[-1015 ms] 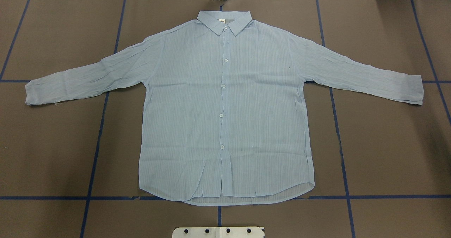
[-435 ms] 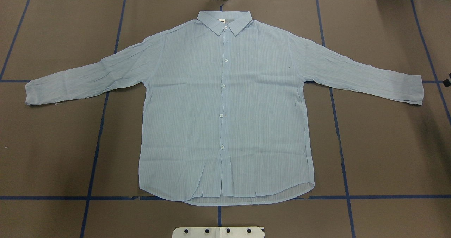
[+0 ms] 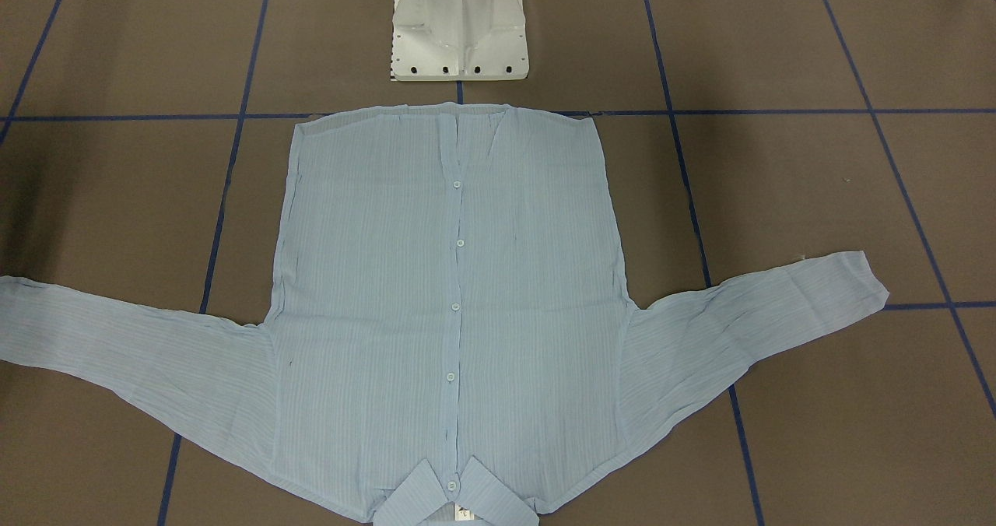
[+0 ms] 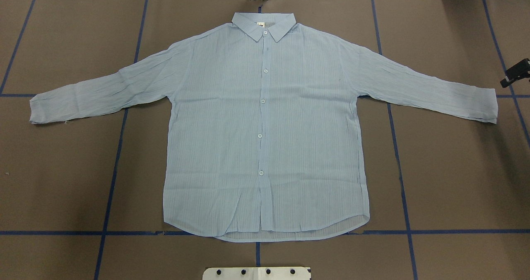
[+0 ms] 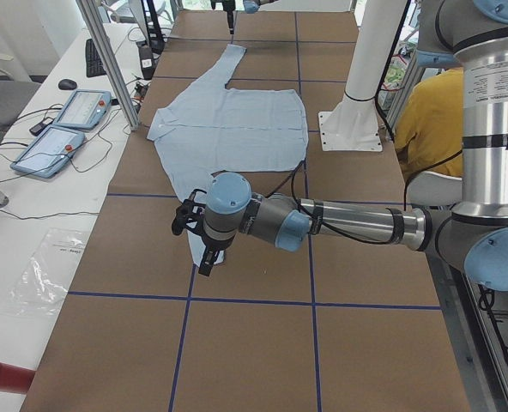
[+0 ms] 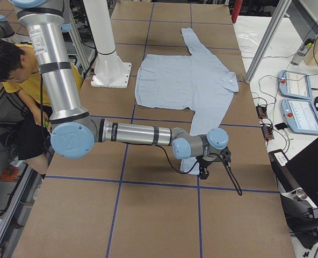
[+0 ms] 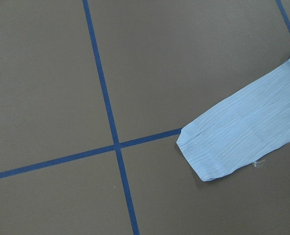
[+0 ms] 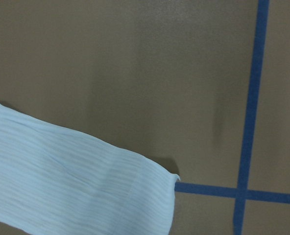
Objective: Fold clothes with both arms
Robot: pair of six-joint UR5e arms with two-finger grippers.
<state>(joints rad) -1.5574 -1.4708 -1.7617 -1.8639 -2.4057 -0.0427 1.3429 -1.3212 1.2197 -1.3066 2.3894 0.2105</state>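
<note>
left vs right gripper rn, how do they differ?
Right gripper pokes into the overhead view beyond the right cuff; left gripper is outside it. Right gripper seems lower: its cuff fills more of its wrist view than the left cuff does. Both hang near a sleeve end.

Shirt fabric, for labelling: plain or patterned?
The thin light blue button-up shirt has fine stripes, clearest in the right wrist view.
</note>
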